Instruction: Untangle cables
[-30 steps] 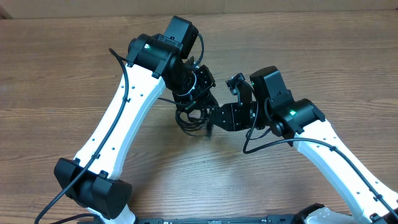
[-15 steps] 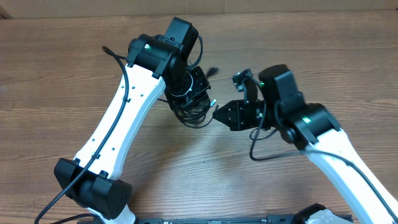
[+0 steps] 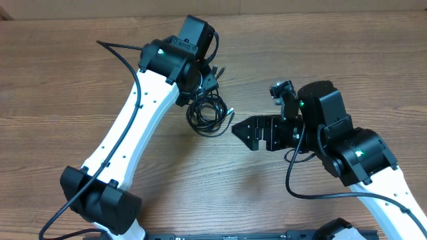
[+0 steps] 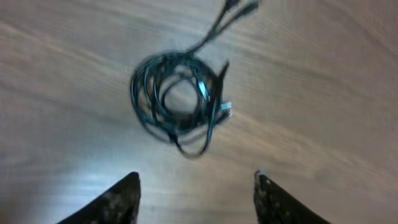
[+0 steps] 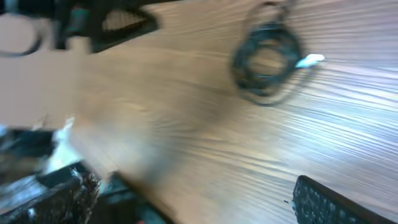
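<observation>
A black cable bundle (image 3: 207,115) lies coiled on the wooden table, with a small white connector (image 3: 230,113) on its right side and two plug ends trailing away behind it. In the left wrist view the coil (image 4: 177,102) sits ahead of my left gripper (image 4: 196,186), whose jaws are open and apart from it. From overhead, my left gripper (image 3: 205,80) hovers just behind the coil. My right gripper (image 3: 241,130) stands open to the right of the coil, touching nothing. Its wrist view is blurred and shows the coil (image 5: 267,59) far ahead of the open right gripper (image 5: 193,196).
Bare wood-grain table (image 3: 60,87) surrounds the coil. The left arm's white link (image 3: 127,133) runs diagonally across the left middle. The right arm's body (image 3: 347,147) fills the lower right. A loose black arm cable (image 3: 117,50) arcs above the left arm.
Both grippers have opened and let go of the cable bundle, which now lies free on the table. The right gripper has drawn back to the right; the left gripper has pulled away behind the coil.
</observation>
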`<state>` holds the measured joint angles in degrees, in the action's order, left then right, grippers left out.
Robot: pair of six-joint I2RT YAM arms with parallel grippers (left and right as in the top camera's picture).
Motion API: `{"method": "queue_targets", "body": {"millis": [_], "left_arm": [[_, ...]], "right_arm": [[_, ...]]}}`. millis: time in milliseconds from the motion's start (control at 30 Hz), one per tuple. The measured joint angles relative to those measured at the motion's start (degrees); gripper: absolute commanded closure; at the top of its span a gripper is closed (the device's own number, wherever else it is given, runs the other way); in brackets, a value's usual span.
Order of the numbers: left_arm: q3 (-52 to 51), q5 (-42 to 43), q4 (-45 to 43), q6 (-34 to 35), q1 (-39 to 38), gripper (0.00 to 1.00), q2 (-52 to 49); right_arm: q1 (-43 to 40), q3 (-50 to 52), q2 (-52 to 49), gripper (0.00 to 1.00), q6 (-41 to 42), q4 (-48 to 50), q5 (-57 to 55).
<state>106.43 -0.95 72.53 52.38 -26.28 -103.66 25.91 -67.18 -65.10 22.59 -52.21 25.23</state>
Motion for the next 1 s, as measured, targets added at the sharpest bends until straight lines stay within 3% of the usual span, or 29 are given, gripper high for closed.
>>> {"method": "queue_targets", "body": {"millis": [67, 233, 533, 767, 833, 867, 900, 1000], "left_arm": [[-2.19, -1.03, -2.71, 0.02, 0.00, 0.36, 0.00], [-8.57, -2.36, -11.91, -0.04, 0.00, 0.45, -0.02], [-22.40, -0.37, -33.66, 0.00, 0.00, 0.48, -0.09], [-28.39, 0.50, -38.32, 0.00, 0.00, 0.56, -0.09], [-30.05, 0.57, -40.44, 0.00, -0.11, 0.73, -0.09], [-30.45, 0.79, -40.59, -0.07, -0.26, 0.89, -0.13], [-30.77, 1.20, -40.70, -0.02, -0.55, 0.96, -0.22], [-30.84, 2.08, -41.13, -0.42, -1.18, 0.96, -0.42]], "right_arm": [[-1.11, 0.00, 0.00, 0.00, -0.09, -2.36, -4.50], [-8.61, -0.02, 0.00, 0.00, -0.13, -9.11, -14.62], [-12.37, -0.02, -0.02, 0.00, -0.09, -11.45, -18.10], [-12.39, -0.02, -0.02, 0.00, -0.09, -11.47, -18.23], [-12.37, -0.02, -0.02, 0.00, -0.11, -11.50, -18.21], [-12.37, -0.02, -0.02, 0.00, -0.11, -11.50, -18.23], [-12.37, -0.02, -0.02, 0.00, -0.09, -11.50, -18.21], [-12.39, -0.02, -0.02, 0.00, -0.09, -11.47, -18.23]]}}
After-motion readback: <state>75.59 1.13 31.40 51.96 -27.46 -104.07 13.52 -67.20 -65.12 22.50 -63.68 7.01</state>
